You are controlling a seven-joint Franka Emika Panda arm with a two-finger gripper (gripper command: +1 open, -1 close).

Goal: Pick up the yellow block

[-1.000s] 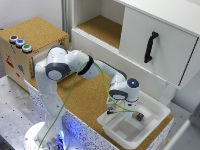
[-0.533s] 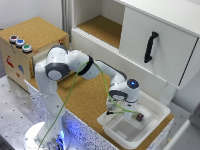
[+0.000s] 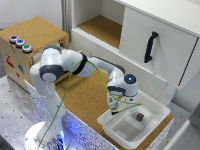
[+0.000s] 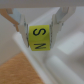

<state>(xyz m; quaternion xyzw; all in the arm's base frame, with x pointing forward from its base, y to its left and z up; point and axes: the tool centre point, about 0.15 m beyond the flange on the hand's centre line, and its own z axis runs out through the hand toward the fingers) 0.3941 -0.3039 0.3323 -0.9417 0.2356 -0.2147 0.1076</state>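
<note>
The yellow block [image 4: 39, 37] sits clamped between the gripper [image 4: 39, 25] fingers above the white tray [image 3: 155, 107]; it looks light, rigid, smooth-sided, best pinched on flat opposite faces.

Pincer [image 3: 115, 112] w/ yellow block [image 4: 39, 37] (clamped btwn fingers) has edged slightly up off the white tray [image 3: 155, 117].

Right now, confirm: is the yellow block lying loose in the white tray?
No, the yellow block sits clamped between the end effector fingers, above the white tray.
</note>
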